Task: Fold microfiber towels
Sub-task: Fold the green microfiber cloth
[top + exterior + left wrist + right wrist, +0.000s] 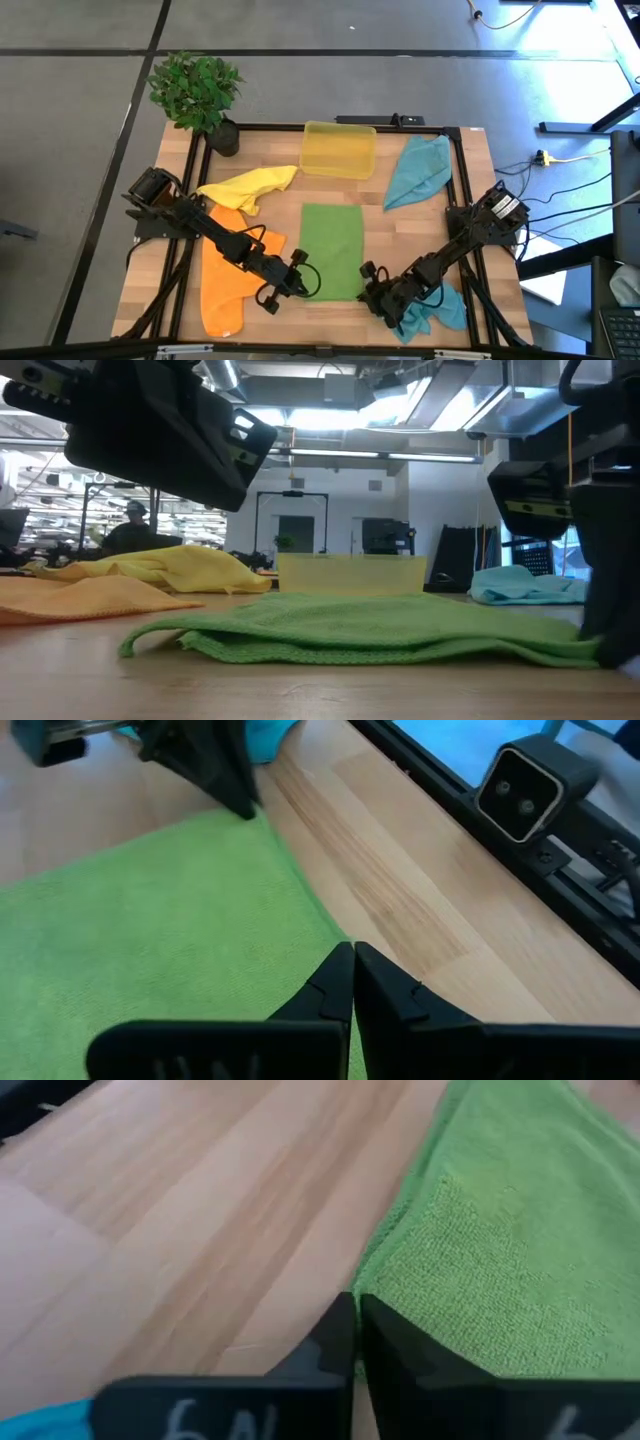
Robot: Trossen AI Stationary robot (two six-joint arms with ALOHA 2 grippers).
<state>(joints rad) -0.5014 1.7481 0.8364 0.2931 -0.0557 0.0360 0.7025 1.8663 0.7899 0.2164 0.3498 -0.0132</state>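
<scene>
Wooden bench (150,280) from above is carrying the green towel (332,245) lying flat at its middle, with the left tool (303,284) and right tool (367,272) sitting at its near corners. Each wrist view is showing its own tool's fingers pressed together at the green towel's edge, the right pinching that edge and the left holding nothing I can make out.

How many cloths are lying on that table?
5: green towel in the middle, yellow towel and orange towel on the left, one teal-blue towel far right, another teal-blue towel near right. Nothing suggests hidden ones.
</scene>
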